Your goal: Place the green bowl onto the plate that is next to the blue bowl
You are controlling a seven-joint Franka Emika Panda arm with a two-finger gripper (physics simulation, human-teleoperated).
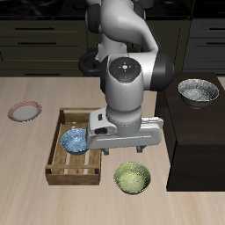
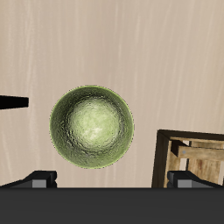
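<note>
The green bowl [image 1: 132, 177] is small, round and olive-green with a pale mottled inside. It stands on the table near the front edge, beside the wooden tray [image 1: 60, 163]. It fills the middle of the wrist view [image 2: 92, 125]. My gripper [image 1: 128, 151] hangs a little above the green bowl, open and empty, its fingers spread wide [image 2: 114, 179]. The blue bowl [image 1: 75, 141], mottled blue and white, sits inside the wooden tray. A pinkish plate [image 1: 25, 111] lies on the table farther off, beyond the tray.
A dark raised counter [image 1: 195, 141] stands beside the green bowl and carries a silvery-grey bowl [image 1: 198, 92]. The tray's corner [image 2: 188, 153] shows close to the green bowl in the wrist view. My arm hides part of the table behind the tray.
</note>
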